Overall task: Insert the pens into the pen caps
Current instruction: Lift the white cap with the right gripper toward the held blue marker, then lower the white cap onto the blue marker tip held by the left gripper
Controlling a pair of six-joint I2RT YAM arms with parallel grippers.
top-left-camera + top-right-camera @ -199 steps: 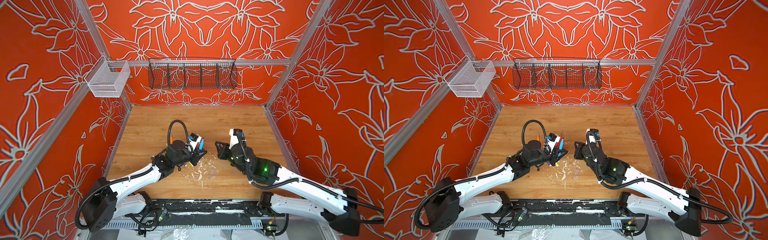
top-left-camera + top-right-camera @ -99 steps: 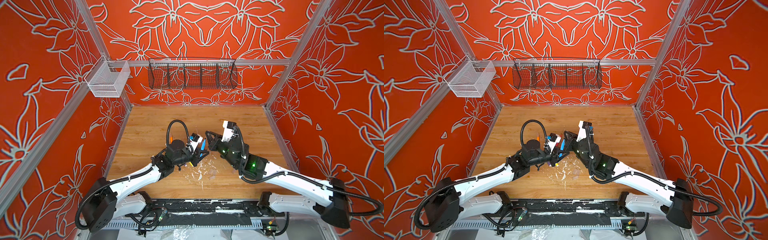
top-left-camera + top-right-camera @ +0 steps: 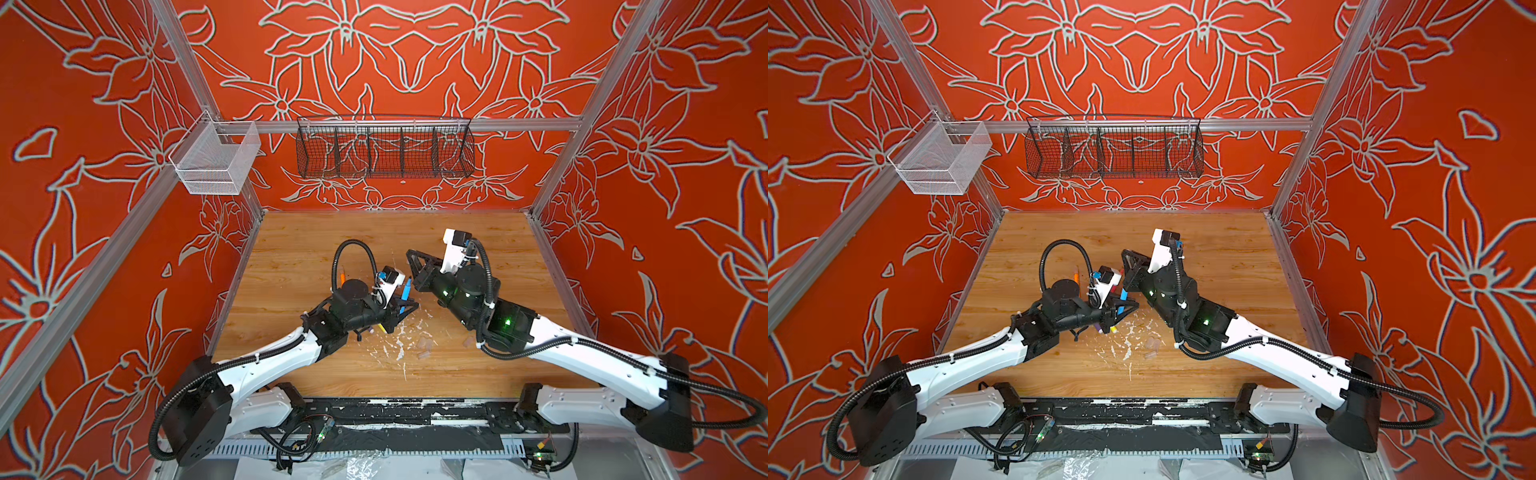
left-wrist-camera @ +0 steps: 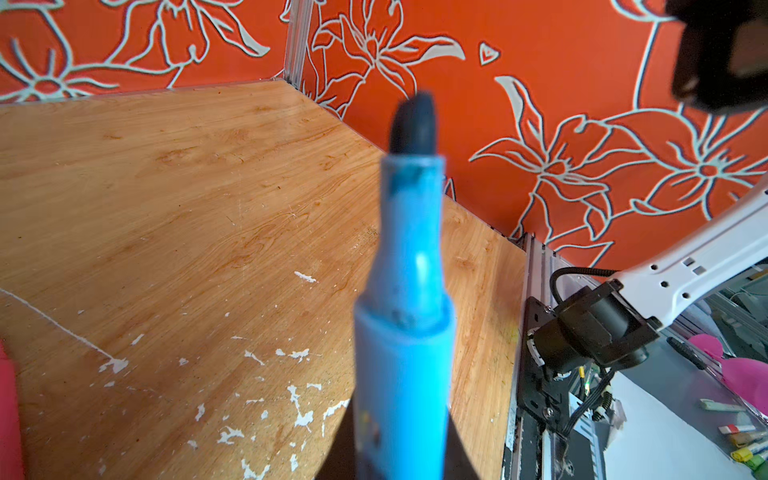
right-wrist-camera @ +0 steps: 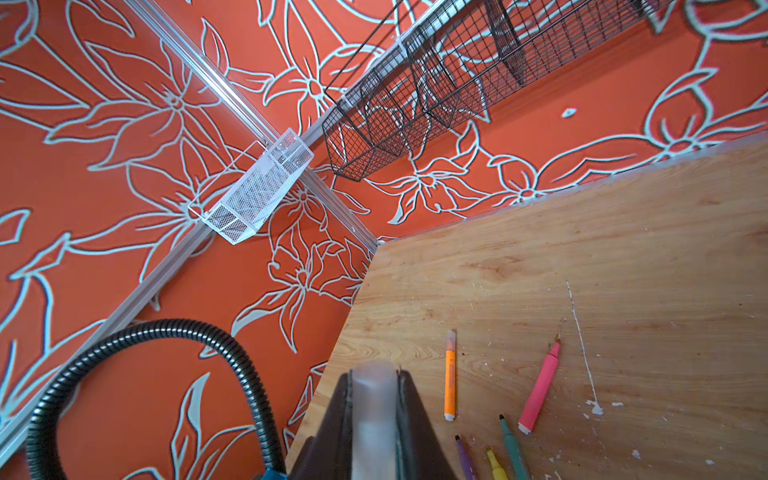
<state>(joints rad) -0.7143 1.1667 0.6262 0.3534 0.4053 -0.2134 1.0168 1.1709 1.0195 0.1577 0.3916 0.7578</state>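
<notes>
My left gripper (image 3: 409, 306) (image 4: 401, 457) is shut on a blue pen (image 3: 405, 292) (image 3: 1123, 299) (image 4: 405, 316), whose dark tip points up and away. Just to its right, my right gripper (image 3: 412, 257) (image 5: 374, 399) is raised and shut on a translucent pen cap (image 5: 374, 409). On the wooden table lie an orange pen (image 5: 450, 374) (image 3: 341, 277) with a clear cap on it, and uncapped pink (image 5: 540, 388), green (image 5: 513, 444), yellow (image 5: 494, 463) and purple (image 5: 465, 457) pens. Loose caps (image 3: 423, 342) (image 3: 1152, 343) lie near the front middle.
White paint flecks (image 3: 399, 345) mark the table in front of the grippers. A black wire basket (image 3: 384, 151) hangs on the back wall and a white mesh basket (image 3: 216, 164) on the left rail. Orange walls close three sides.
The right gripper has lifted with its cap and swung back and left, closer to the blue pen. The left gripper has stayed almost still.
</notes>
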